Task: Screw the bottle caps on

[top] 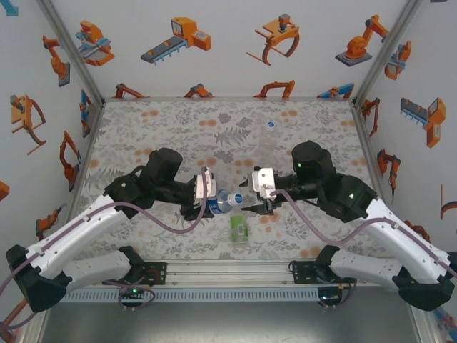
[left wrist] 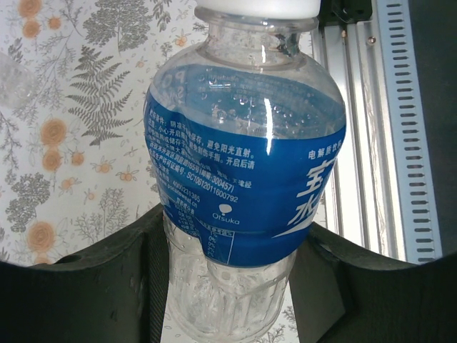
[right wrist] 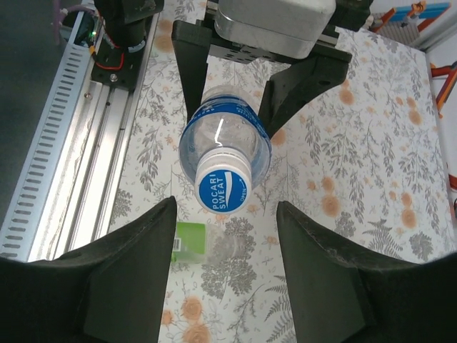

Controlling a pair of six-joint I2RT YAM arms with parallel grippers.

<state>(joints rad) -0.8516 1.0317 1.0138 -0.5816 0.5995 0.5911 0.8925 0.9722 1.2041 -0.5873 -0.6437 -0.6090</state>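
Note:
My left gripper (top: 208, 203) (left wrist: 235, 300) is shut on the base of the blue-labelled bottle (top: 224, 202) (left wrist: 246, 164), which it holds lying level above the table with its neck toward the right arm. A white cap with a blue printed top (right wrist: 223, 184) (left wrist: 257, 7) sits on that bottle's neck. My right gripper (top: 248, 200) (right wrist: 225, 214) faces the cap end-on, open, with a finger on each side and touching nothing. The green-labelled bottle (top: 239, 225) (right wrist: 191, 239) lies on the table just below. The plain clear bottle (top: 269, 136) stands at the back.
The metal mounting rail (top: 228, 270) (right wrist: 71, 143) runs along the near edge, well away from both grippers. Patterned side walls close in the floral table (top: 143, 136); there is free room at its back left.

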